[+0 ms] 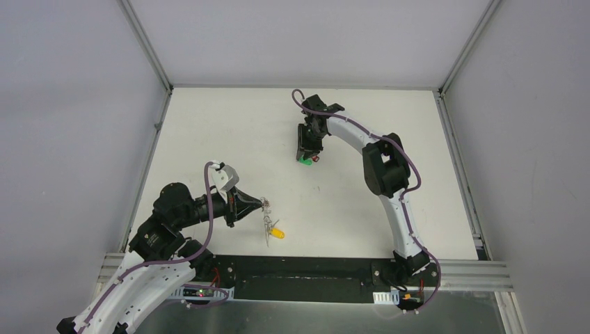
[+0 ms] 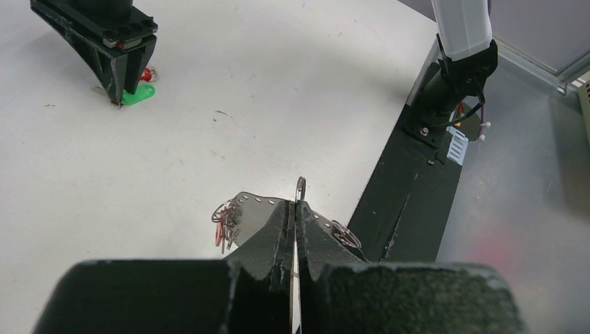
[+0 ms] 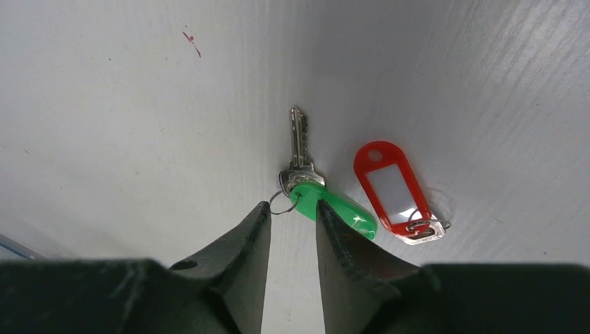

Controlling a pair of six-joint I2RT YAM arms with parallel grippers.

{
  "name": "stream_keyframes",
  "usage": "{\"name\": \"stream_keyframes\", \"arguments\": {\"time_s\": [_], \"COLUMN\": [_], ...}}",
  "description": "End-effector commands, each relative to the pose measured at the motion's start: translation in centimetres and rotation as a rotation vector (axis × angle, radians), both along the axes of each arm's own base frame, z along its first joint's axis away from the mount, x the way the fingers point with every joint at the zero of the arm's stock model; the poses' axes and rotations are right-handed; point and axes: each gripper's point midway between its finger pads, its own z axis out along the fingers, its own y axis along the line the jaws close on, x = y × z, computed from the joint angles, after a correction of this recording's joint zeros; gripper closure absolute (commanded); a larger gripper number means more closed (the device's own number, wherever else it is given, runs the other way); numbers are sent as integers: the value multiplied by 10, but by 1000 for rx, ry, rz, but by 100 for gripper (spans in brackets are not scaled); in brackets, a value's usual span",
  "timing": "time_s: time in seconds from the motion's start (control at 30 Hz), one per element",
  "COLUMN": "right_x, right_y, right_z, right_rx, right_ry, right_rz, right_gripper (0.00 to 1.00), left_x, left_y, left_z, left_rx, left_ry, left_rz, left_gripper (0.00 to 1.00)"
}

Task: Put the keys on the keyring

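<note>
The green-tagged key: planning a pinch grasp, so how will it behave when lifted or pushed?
Probably floppy: the key blade and green tag join only through a small ring, so one likely dangles. Lying flat on the smooth table, it should slide, not roll. It looks thin and light.

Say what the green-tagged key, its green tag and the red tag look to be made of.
Key: silvery metal, bright glint along the blade. Green tag: likely plastic, glossy, with a highlight. Red tag: likely plastic frame, smooth, around a white insert, perhaps paper.
</note>
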Motion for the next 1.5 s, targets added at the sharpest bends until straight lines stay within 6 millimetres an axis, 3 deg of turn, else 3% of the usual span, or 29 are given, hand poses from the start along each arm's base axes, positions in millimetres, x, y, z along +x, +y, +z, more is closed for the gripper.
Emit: {"name": "stream_keyframes", "arguments": {"time_s": [0.0, 0.27, 0.57, 0.77, 1.0, 1.33, 1.47], "right_x": [5, 10, 11, 7, 6, -19, -34], "right_y": [12, 20, 11, 14, 18, 7, 3], "right_z": [20, 28, 15, 14, 27, 35, 49], "right_rx": [67, 113, 45, 64, 106, 108, 142], "right_ry": [-33, -37, -16, 7, -16, -9, -32], "right_rz": [-25, -71, -94, -91, -87, -9, 52], "right_gripper": [66, 65, 68, 81, 98, 100, 100], "left_x": [-3, -2, -2, -3, -2, -3, -1], "left_y": [-2, -3, -1, -1, 2, 3, 2], "left_z": [11, 12, 16, 13, 15, 15, 13], "left_rx": [-26, -22, -25, -24, -31, -26, -22], "left_ry": [-40, -45, -69, -63, -71, -68, -52], "left_rz": [-20, -23, -13, -20, 3, 1, 6], "left_gripper": [100, 100, 100, 100, 100, 100, 100]}}
